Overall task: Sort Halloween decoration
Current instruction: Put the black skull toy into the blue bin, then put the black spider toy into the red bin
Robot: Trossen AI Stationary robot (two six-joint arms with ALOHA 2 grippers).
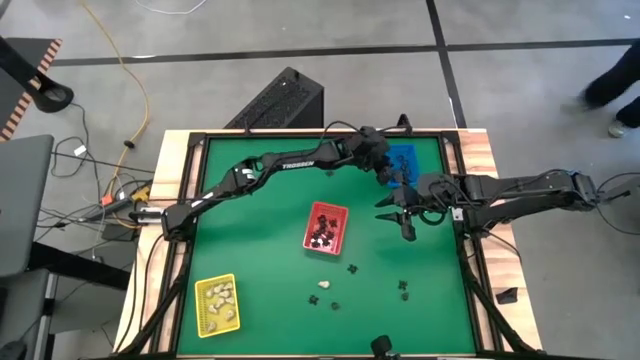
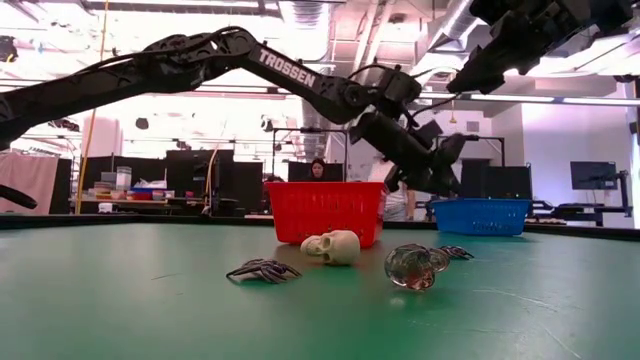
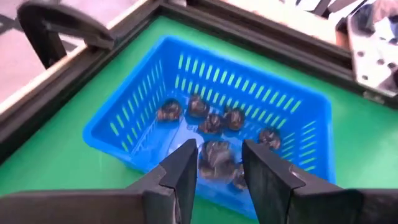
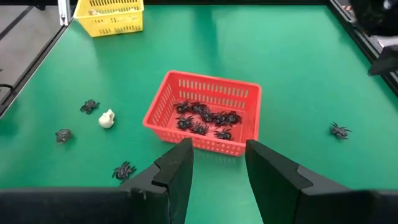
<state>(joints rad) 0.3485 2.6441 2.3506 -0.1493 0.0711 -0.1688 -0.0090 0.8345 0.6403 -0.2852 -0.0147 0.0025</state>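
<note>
Halloween decoration pieces scattered over the green table (image 1: 260, 200) and sorted into three baskets: black spiders heaped in the red basket (image 4: 163, 102), cream lumps in the yellow basket (image 1: 200, 305) near the left front corner, dark rounded pieces in the blue basket (image 3: 311, 109) at the far edge. Still loose on the felt: a cream skull (image 2: 333, 246), a black spider (image 2: 262, 270) just beside it, a clear-grey skull (image 2: 415, 265) with another spider partly hidden behind it, plus a lone spider (image 4: 339, 130) well apart to one side of the red basket. From above, mere specks, too small to tell skull from spider; blue basket partly covered there by the left arm. In the yellow basket, contents too small to make out piece by piece. Hard to tell in the blue basket exactly what the dark pieces are; some cut off by the fingers in the left wrist view. Left gripper (image 3: 219, 171) reached across to the far right of the table, hovering over the blue basket, tilted down, fingers spread apart with nothing between them. Right gripper (image 4: 217, 165) raised above the table near the right side, pointing back toward the red basket, fingers likewise spread and empty. In the low view, right arm cut off at the upper corner, only part of it visible. Beyond the table, a person seated far back, partly hidden by the red basket
</note>
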